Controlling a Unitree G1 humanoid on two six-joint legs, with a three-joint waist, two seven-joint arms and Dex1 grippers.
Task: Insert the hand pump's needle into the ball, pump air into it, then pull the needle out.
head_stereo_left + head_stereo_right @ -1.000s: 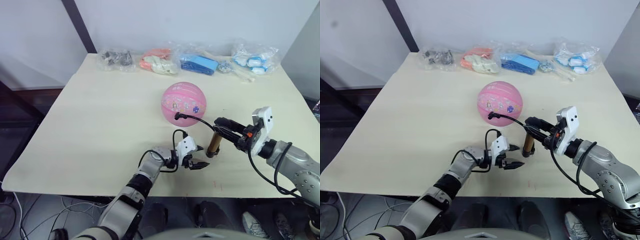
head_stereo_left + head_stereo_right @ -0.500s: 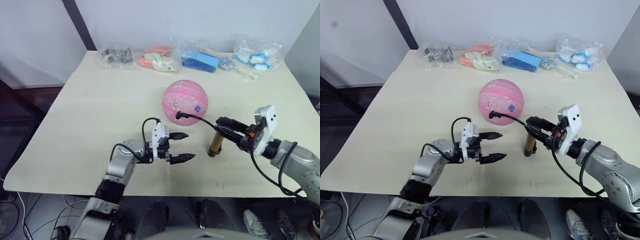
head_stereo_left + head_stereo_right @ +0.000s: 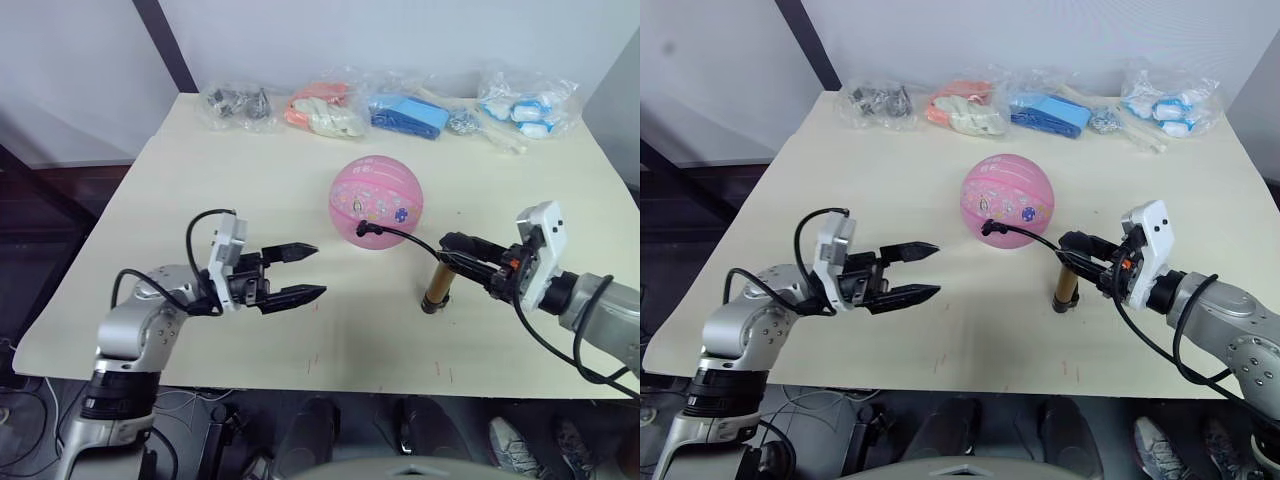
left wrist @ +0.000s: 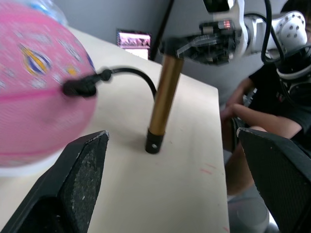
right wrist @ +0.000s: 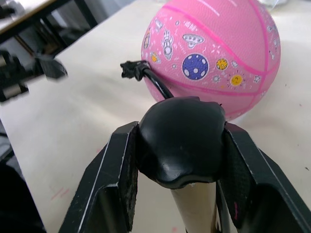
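Head view: bagged items (image 3: 395, 108) behind ball (image 3: 377, 197), prob. unobstructed

A pale table (image 3: 200, 190) carries the ball (image 3: 377, 198), hand pump (image 3: 436, 286) and bagged items (image 3: 322, 107).

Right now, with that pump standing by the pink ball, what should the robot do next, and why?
Probably push the handle down with the right gripper. It is shut on the top of the pump, which stands upright on the table, and the hose fitting sits against the ball. The left gripper hangs open, away from both.
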